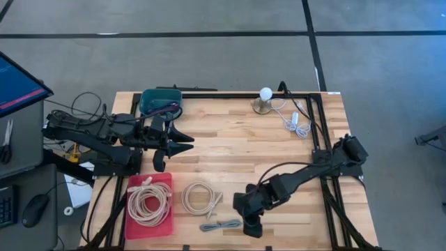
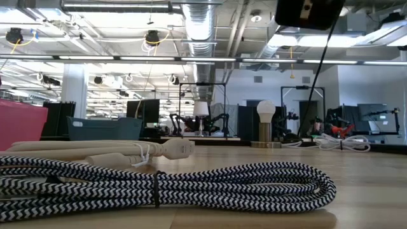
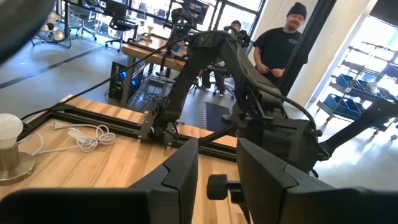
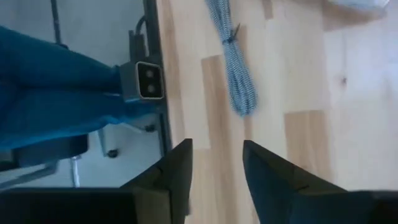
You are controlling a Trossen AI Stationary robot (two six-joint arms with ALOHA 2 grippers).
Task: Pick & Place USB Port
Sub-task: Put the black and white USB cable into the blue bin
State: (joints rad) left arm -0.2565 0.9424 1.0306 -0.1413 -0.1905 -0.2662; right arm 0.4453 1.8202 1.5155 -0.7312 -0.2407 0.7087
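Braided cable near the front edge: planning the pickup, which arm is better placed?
Right. Its gripper hovers beside the braided cable, fingers open. The left gripper waits near the teal bin, far across the table.

Black-and-white zigzag cable [image 2: 191, 184], red tray [image 1: 164, 223]

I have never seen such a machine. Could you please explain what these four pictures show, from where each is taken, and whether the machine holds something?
It is a robot with two dark arms at a wooden table. One picture looks straight down, one looks level across the table top, and two come from cameras on the wrists. The left end effector hangs near a teal bin. The right end effector hangs open beside a black-and-white braided cable, holding nothing. Also on the table: a red tray with a coiled beige cable, a second beige coil, a small lamp and a white cord. A person stands in the room behind.
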